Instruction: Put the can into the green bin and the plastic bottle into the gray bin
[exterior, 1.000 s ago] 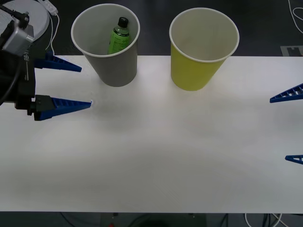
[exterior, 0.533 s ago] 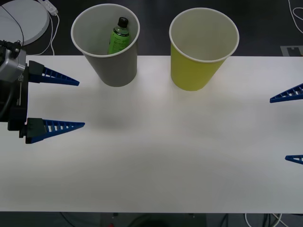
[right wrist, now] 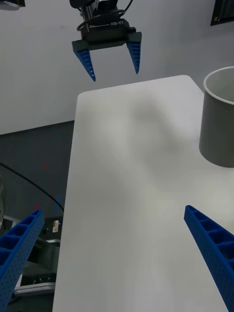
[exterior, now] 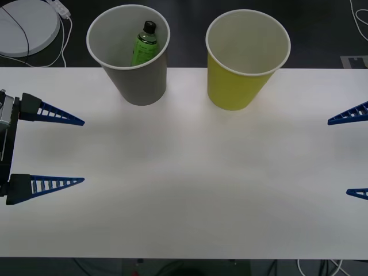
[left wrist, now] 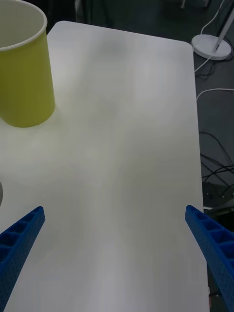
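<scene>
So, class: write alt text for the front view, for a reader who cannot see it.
A green plastic bottle stands inside the gray bin, beside the green bin, at the far edge of a white table. The left end effector and right end effector hover open at the table's sides.

Blue ribbed triangular claw [exterior: 84, 151] fingers, black mounts.

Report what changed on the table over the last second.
The left gripper drew back from beside the gray bin toward the table's left edge, open and empty throughout. Unchanged: the plastic bottle inside the gray bin, the green bin, and the open right gripper at the right edge.
</scene>
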{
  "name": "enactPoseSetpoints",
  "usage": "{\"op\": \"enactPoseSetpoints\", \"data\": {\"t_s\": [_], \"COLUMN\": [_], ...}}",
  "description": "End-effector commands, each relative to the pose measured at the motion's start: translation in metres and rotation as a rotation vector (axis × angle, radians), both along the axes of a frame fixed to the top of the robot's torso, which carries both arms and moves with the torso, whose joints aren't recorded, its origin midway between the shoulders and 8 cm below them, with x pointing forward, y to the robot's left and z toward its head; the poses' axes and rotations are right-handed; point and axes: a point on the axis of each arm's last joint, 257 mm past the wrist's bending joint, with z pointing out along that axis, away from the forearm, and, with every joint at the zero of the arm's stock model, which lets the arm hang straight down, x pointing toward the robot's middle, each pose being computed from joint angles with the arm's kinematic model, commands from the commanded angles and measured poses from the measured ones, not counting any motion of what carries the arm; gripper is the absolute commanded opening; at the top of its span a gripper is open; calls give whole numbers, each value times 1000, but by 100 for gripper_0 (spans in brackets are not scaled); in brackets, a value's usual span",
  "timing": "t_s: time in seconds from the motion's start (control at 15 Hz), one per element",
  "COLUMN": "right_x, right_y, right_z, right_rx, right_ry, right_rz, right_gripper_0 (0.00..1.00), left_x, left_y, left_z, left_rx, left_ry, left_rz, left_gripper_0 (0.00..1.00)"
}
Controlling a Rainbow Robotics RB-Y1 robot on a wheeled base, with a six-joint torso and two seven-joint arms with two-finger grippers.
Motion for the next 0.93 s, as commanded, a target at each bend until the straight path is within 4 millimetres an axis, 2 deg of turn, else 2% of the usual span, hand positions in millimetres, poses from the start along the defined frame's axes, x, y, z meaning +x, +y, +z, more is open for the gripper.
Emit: {"op": "enactPoseSetpoints", "data": {"t_s": [0.07, 0.53, 0.93], "right_x": [0, 0, 0], "right_y": [0, 0, 0], "right_z": [0, 0, 0], "right_rx": [0, 0, 0], "right_ry": [0, 0, 0], "right_rz": [0, 0, 0], "right_gripper_0": [100, 100, 100], "left_x": [-7, -16, -28], "left_y": [4, 10, 6], "left_z": [-7, -13, -4], "left_rx": [26, 32, 1], "left_ry": [-14, -37, -40], "left_rz": [-12, -38, -62], "left_gripper_0": [100, 100, 100]}}
